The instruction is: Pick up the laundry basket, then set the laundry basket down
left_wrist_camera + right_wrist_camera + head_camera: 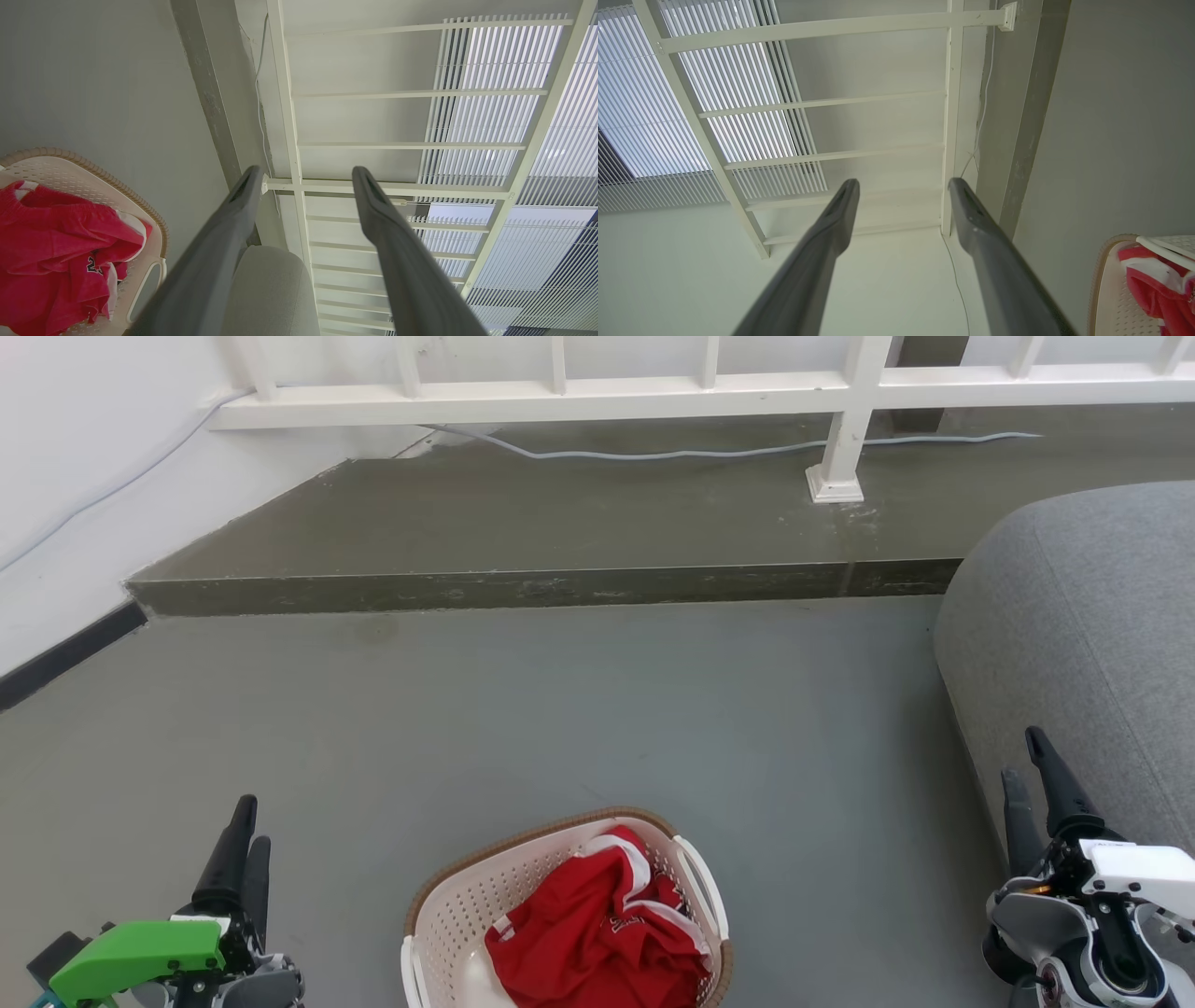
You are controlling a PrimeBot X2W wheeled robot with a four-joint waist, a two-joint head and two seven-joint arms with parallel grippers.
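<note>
The basket sits between two empty, spread grippers: 4 o'clock from the nearer left gripper, 8 o'clock from the right gripper.

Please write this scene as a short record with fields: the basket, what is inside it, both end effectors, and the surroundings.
basket: laundry basket, standing on the grey floor, low in the head view
contents: crumpled red garment with white trim
left end effector: open, empty, left of the basket, not touching it
right end effector: open, empty, right of the basket, beside grey upholstered furniture
background: raised step, white railing, pale cable
task state: basket not yet grasped
</note>
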